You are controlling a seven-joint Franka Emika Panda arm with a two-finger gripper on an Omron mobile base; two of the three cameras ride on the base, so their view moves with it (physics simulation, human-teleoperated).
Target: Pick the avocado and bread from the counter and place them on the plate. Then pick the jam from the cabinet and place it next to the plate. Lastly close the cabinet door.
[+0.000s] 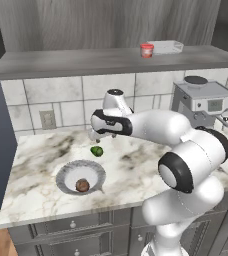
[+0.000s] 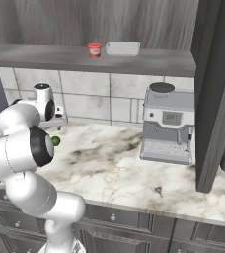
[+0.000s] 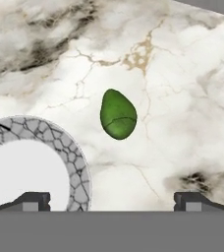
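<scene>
1. Our gripper point(image 3: 112, 201) hangs above the counter point(image 1: 136, 165) with its jaws spread wide and nothing between them; in the hand view the two dark tips stand far apart at the bottom.
2. The avocado point(image 3: 117, 114) lies on the bare marble ahead of the jaws, roughly centred between the two tips and clear of both. From the left base view we see the avocado point(image 1: 97, 151) just below the gripper point(image 1: 97, 140), apart from it.
3. The plate point(image 3: 74, 162) sits off to the side of the left tip in the hand view, its speckled rim curving close by that tip. The avocado lies near the rim but not touching it.
4. The bread point(image 1: 82, 186) rests in the plate point(image 1: 66, 172), farther from the jaws than the avocado.
5. The jam point(image 1: 146, 50) stands on the cabinet point(image 2: 109, 59) shelf, high above the jaws and well apart from them, just beside a white tray point(image 1: 167, 47).
6. The cabinet door point(image 2: 218, 94) stands open, far from the jaws, beyond a coffee machine point(image 2: 168, 123).
</scene>
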